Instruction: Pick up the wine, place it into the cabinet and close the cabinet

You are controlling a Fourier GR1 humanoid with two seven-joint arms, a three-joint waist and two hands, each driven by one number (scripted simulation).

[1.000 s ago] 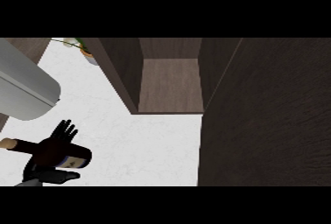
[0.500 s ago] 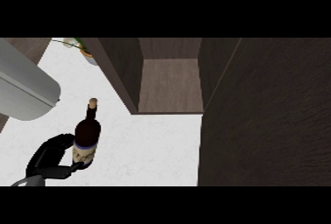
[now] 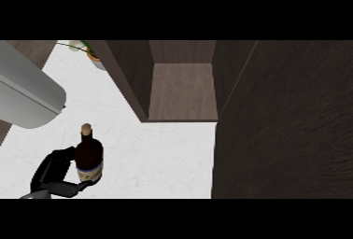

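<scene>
While your left hand [image 3: 52,170] is curled round the lower body of the wine bottle [image 3: 89,158], the fingers wrapping it from its left side, you have the task's thing gripped at the lower left of the head view, over the white counter [image 3: 162,158]. Whether its base touches the counter can't be told from this angle.

The bottle's long axis runs up the view: cork end farthest from you, label end down in the hand. Seen from so steeply above, that reads as roughly upright, though any slight tilt is hard to judge.

What the coming move turns on is direction. The cabinet [image 3: 183,88] stands open to the right of the bottle and farther from you, its wooden floor bare where it shows. The cabinet's near left wall [image 3: 131,79] lies between the bottle and that opening, so you will likely need to carry the bottle rightward along the counter before pushing it in — a straight diagonal risks clipping that wall.

A broad dark panel [image 3: 289,130] fills the right of the view; I take it for the open door, well apart from the hand. Your right hand shows nowhere, so the left is the only one placed to act. A large grey rounded shape [image 3: 27,98] sits just up-left of the bottle's neck.
</scene>
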